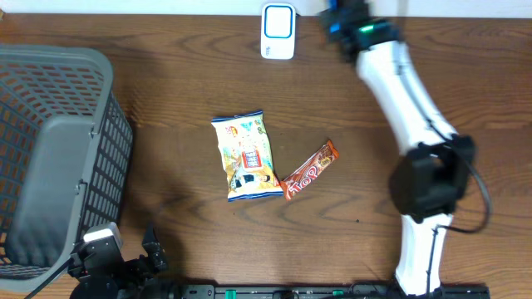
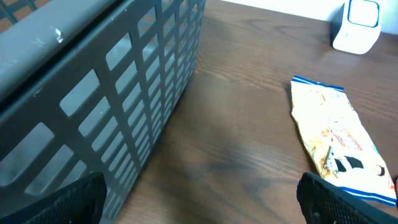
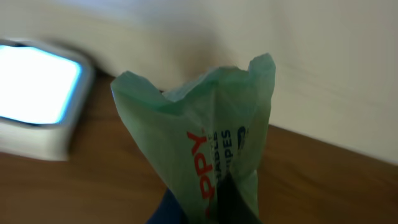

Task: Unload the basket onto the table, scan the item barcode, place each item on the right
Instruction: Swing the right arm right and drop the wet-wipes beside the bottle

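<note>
Green packet (image 3: pixel 205 143), nearest the right wrist lens, stands upright with its crimped top uppermost, pinched at its lower end by the right gripper (image 3: pixel 208 208), whose jaws are clamped together on it; the packet is held above the far edge of the tabletop (image 1: pixel 183 66), just right of the scanner (image 3: pixel 37 99), which stands at that edge near its middle; behind both, a pale wall (image 3: pixel 323 62). The step in hand appears to be presentation of the barcode; it would be done well by turning the printed panel square to the scanner's bright window, keeping the soft film taut rather than creased, bringing it across slowly and pausing in front of the window, since a crumpled or moving code is unlikely to read. The left gripper (image 2: pixel 205 208) waits at the near left corner with jaws wide apart and nothing between them; beside it the basket (image 2: pixel 124 93) fills the left edge; farther in, towards the centre, lie a yellow snack packet (image 2: pixel 339 140) and, touching its right corner, a chocolate bar (image 1: pixel 309 170). Not determinable: the barcode itself, which appears on no visible face; the packet's lower half, covered by the fingers and cut by the frame; its lettering, only partly legible; the scanner, blurred and cropped at the left of the wrist view; from overhead the packet is hardly distinguishable from the arm's end.
</note>
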Available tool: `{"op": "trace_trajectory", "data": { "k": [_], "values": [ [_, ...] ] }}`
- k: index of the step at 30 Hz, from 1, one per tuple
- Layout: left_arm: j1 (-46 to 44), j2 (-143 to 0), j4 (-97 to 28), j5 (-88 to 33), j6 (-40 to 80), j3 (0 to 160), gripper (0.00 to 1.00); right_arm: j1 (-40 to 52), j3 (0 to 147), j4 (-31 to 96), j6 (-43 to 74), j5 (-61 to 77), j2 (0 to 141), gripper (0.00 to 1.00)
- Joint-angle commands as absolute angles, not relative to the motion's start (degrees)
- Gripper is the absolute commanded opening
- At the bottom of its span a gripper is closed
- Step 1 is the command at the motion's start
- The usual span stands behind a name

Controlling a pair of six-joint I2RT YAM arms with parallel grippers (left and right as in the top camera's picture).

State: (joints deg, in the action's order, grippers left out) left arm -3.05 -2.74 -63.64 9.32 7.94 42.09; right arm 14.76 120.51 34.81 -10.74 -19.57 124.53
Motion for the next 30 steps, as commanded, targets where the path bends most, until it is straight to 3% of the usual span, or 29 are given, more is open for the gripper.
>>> {"op": "trace_trajectory", "data": {
  "k": [1, 13, 26, 28, 30],
  "values": [
    [-2.85, -2.63, -63.53, 9.47, 8.47, 42.37, 0.98, 6.24, 121.38, 39.53, -9.89, -29.47, 123.13, 0.01],
    [-2.85, -2.63, -63.53, 9.47, 8.47, 42.37, 0.98, -17.37, 113.23, 41.8, -8.03, -24.84, 128.03, 0.01],
    [-2.85, -2.63, -63.53, 9.47, 8.47, 42.37, 0.98, -31.53, 110.02, 40.51, -4.27, -20.6, 130.13, 0.02],
    [-2.85, -2.63, -63.53, 9.47, 8.47, 42.37, 0.98, -32.82, 110.02, 40.75, -4.25, -18.26, 130.19, 0.08],
    [-2.85, -2.63, -63.53, 9.47, 8.47, 42.37, 0.98, -33.87, 110.02, 40.84, -4.25, -14.02, 130.19, 0.23]
  ]
}}
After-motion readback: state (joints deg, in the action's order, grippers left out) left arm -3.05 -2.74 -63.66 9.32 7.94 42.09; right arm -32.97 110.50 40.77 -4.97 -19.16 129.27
